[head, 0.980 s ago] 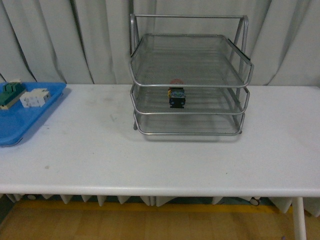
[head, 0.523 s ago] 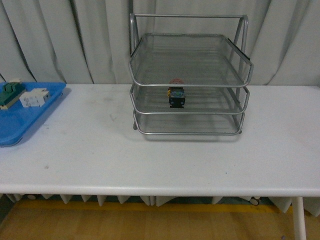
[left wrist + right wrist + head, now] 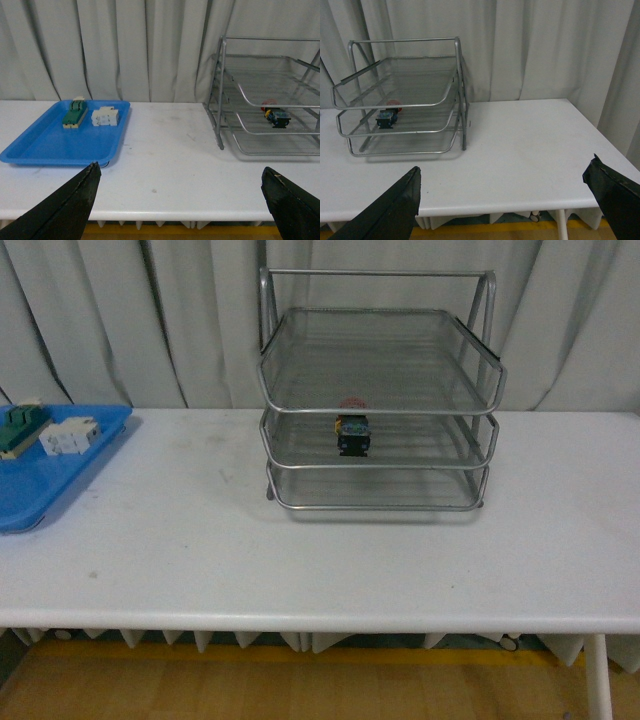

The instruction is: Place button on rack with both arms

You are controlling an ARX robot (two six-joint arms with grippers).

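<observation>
The silver wire-mesh rack (image 3: 380,400) stands at the back middle of the white table. The button (image 3: 352,432), with its red cap and dark body, lies in the rack's middle tray; it also shows in the left wrist view (image 3: 276,116) and in the right wrist view (image 3: 386,117). Neither arm shows in the front view. My left gripper (image 3: 182,200) is open and empty, back at the table's front edge. My right gripper (image 3: 505,202) is open and empty, also back at the front edge.
A blue plastic tray (image 3: 40,485) lies at the table's left end and holds a green-and-cream switch part (image 3: 18,428) and a white blocky component (image 3: 68,435). Grey curtains hang behind the table.
</observation>
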